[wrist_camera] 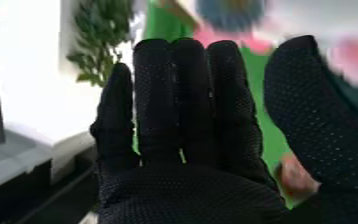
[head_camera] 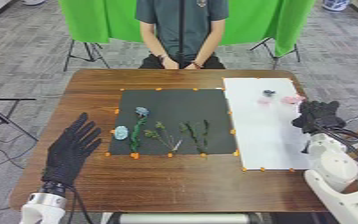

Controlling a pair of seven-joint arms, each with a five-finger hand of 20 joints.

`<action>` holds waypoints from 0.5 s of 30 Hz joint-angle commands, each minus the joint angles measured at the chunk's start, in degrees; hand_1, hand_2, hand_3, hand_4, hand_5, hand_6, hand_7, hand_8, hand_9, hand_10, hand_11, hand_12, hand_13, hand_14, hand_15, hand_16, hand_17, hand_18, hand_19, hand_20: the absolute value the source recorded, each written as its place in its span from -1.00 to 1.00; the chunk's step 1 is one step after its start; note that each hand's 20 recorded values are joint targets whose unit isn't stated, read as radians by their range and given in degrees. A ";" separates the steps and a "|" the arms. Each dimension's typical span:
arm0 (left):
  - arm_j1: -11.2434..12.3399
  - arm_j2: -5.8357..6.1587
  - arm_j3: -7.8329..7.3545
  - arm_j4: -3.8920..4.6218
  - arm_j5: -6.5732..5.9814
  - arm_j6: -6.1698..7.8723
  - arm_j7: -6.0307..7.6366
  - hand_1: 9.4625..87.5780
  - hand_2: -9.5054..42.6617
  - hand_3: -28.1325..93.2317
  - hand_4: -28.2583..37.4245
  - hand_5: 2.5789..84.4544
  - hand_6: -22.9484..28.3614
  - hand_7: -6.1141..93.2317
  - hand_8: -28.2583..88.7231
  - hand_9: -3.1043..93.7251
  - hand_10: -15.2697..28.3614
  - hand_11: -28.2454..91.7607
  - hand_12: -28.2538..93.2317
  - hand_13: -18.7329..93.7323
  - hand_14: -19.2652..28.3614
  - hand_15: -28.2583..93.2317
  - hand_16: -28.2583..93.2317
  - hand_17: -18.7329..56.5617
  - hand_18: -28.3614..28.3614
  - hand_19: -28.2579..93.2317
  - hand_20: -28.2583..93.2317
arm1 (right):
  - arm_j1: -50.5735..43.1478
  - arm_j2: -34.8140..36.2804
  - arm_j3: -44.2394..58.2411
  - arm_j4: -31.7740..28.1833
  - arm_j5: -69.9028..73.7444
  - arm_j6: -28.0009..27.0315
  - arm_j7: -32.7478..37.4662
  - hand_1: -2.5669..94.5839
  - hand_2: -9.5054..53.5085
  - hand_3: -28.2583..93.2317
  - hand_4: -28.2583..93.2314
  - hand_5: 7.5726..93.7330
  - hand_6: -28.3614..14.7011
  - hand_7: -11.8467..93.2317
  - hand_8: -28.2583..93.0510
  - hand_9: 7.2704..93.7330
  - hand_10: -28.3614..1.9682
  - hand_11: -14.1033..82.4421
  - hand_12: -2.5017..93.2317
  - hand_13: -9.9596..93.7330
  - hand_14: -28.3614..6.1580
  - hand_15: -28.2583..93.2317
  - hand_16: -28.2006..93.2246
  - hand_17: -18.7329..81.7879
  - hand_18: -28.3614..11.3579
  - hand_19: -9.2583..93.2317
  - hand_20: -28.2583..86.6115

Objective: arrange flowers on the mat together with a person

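The black mat lies on the brown table, with the white mat beside it on the robot's right. Orange bits dot the edges of both mats.

On the black mat, a blue flower sits at the far end of a long green stem, toward the mat's left side. A pale blue flower lies just left of that stem. Green sprigs spread near the middle, with a thin white piece at their near end. Two dark green stems lie close together farther right, reaching toward the near edge.

On the far part of the white mat are a dark blue flower, a pale pink flower just nearer the robot, and a brighter pink flower by the right edge.

The left hand is at the table's left side, well apart from the flowers, its fingers straight and spread, holding nothing. The right hand is at the white mat's right edge, near the brighter pink flower. In the right wrist view its fingers stand straight and close together, the thumb wide of them, with nothing held; blurred pink and blue shapes show beyond.
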 commanded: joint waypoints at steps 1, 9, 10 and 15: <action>0.87 0.36 0.41 0.26 -0.44 0.55 0.30 -0.61 -0.65 0.60 -0.97 -0.36 -0.03 -0.62 -0.65 -0.43 0.21 -0.36 -0.28 -0.29 0.36 -0.36 -0.45 -0.82 0.77 0.12 -0.41 | 0.72 -0.31 -0.38 0.91 0.33 -1.09 1.26 -0.23 -1.00 0.88 -1.00 0.01 0.37 -0.17 -0.83 0.06 0.20 0.07 -0.42 0.09 0.11 0.56 -0.28 -0.32 -0.48 0.50 0.18; 0.46 -2.16 -0.94 0.16 0.93 -1.08 -1.33 -0.61 -0.65 0.60 -0.97 -0.36 -0.03 -0.62 -0.65 -0.43 0.20 -0.36 -0.29 -0.29 0.36 -0.36 -0.45 -0.82 0.77 0.12 -0.41 | 2.05 -0.14 -2.21 3.18 -1.47 1.74 3.86 0.04 -1.00 0.80 -1.00 0.12 0.42 0.03 -0.65 0.41 0.42 -0.21 -0.04 0.36 0.38 0.39 -0.04 -0.20 -0.46 0.53 0.16; 0.57 -1.94 -0.89 0.05 0.76 -0.82 -1.22 -0.61 -0.65 0.60 -0.97 -0.36 -0.03 -0.62 -0.65 -0.43 0.21 -0.36 -0.29 -0.29 0.36 -0.36 -0.45 -0.82 0.77 0.12 -0.41 | 2.10 0.01 -2.46 3.53 -1.27 2.93 3.67 0.08 -1.00 0.79 -1.00 0.13 0.44 0.09 -0.61 0.48 0.46 -0.25 0.02 0.42 0.43 0.36 0.01 -0.17 -0.45 0.54 0.16; 0.89 -2.64 -1.89 -0.39 1.34 -0.87 -1.53 -0.61 -0.65 0.60 -0.97 -0.36 -0.03 -0.62 -0.65 -0.43 0.21 -0.36 -0.29 -0.29 0.36 -0.36 -0.45 -0.82 0.77 0.12 -0.41 | 2.57 -0.89 -2.79 2.20 -0.59 6.68 0.41 0.18 -1.00 0.78 -1.00 0.34 0.48 0.24 -0.48 0.76 0.56 -0.28 0.11 0.62 0.47 0.36 0.05 -0.05 -0.45 0.59 0.16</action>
